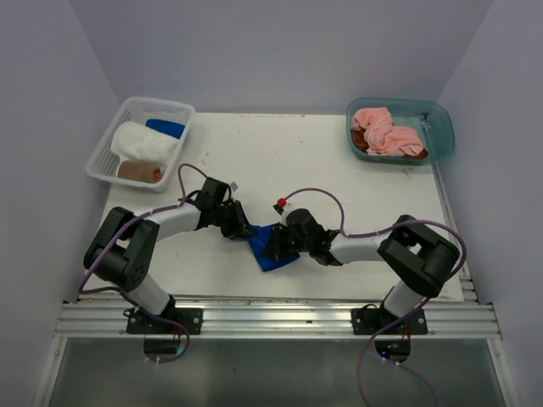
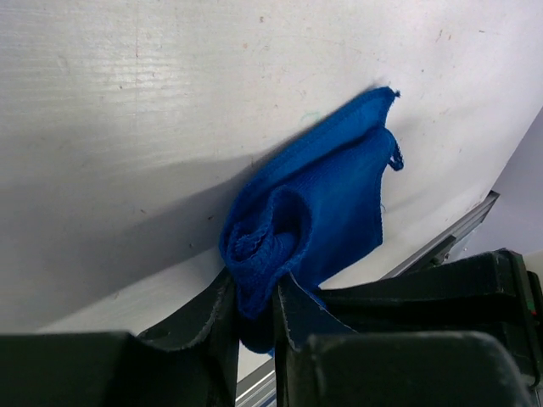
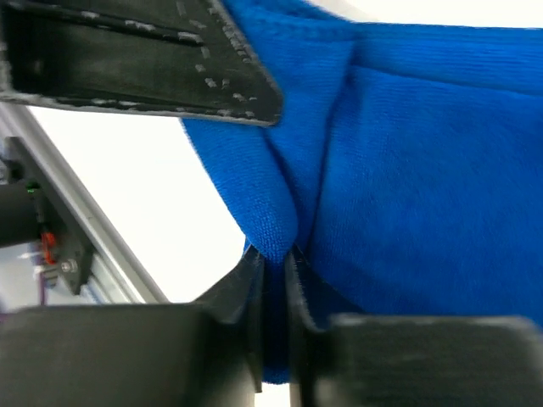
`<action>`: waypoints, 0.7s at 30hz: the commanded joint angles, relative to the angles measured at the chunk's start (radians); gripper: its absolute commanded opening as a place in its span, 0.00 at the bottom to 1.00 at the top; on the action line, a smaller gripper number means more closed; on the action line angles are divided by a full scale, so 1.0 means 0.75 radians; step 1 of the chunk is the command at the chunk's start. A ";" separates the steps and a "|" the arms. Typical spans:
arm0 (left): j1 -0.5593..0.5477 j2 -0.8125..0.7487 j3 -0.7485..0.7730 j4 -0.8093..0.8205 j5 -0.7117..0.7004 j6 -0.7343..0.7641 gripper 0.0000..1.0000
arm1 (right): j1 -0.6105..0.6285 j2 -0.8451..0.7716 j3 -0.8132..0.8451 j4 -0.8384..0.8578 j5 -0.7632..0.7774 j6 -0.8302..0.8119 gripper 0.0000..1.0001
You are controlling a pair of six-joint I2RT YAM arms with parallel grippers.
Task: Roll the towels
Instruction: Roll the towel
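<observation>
A royal blue towel [image 1: 273, 254] lies crumpled on the white table near the front edge, between my two arms. My left gripper [image 1: 246, 231] is shut on the towel's bunched, partly rolled end [image 2: 263, 246]; in the left wrist view its jaws [image 2: 254, 292] pinch the cloth. From the right, my right gripper [image 1: 278, 244] is shut on a fold of the same towel [image 3: 424, 170], its jaws [image 3: 273, 259] nearly together around the cloth. The left gripper's dark finger [image 3: 170, 76] shows at the top of the right wrist view.
A white mesh basket [image 1: 103, 153] at the back left holds a white towel [image 1: 142, 142], a blue towel [image 1: 165, 127] and a brown rolled towel [image 1: 138, 172]. A teal tub [image 1: 445, 136] at the back right holds pink towels [image 1: 386, 131]. The table's metal front rail [image 1: 271, 309] lies close in front of the grippers.
</observation>
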 commanded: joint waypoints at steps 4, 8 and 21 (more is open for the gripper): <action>0.000 -0.128 0.006 -0.053 -0.059 -0.025 0.15 | 0.108 -0.154 0.191 -0.419 0.282 -0.230 0.39; 0.002 -0.148 -0.011 -0.061 -0.049 -0.041 0.15 | 0.261 -0.148 0.340 -0.638 0.495 -0.328 0.57; 0.000 -0.146 -0.037 -0.063 -0.049 -0.051 0.15 | 0.327 0.055 0.596 -0.764 0.725 -0.473 0.60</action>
